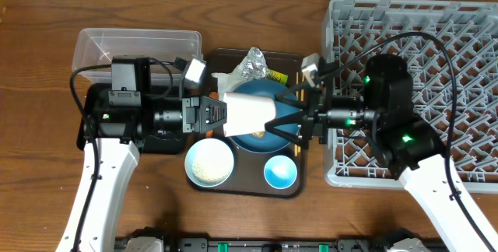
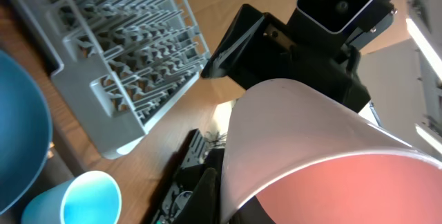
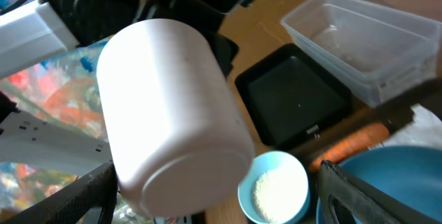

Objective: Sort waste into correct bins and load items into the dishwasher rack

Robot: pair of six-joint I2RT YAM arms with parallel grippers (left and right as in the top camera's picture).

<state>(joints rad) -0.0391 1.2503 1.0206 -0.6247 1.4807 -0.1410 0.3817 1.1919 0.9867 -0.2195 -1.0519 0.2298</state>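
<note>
Pink cup (image 1: 249, 112) hangs sideways over the blue bowl (image 1: 257, 141), pinched by my left gripper (image 1: 220, 114). My right gripper (image 1: 282, 118) sits wide apart at its right end (not touching, I think). If left lets go too soon, it drops.

You have nothing legible here: no words, brands, numbers or signs can be read in any view. The colourful patch (image 3: 41, 92) at the left of the right wrist view is too blurred.
</note>
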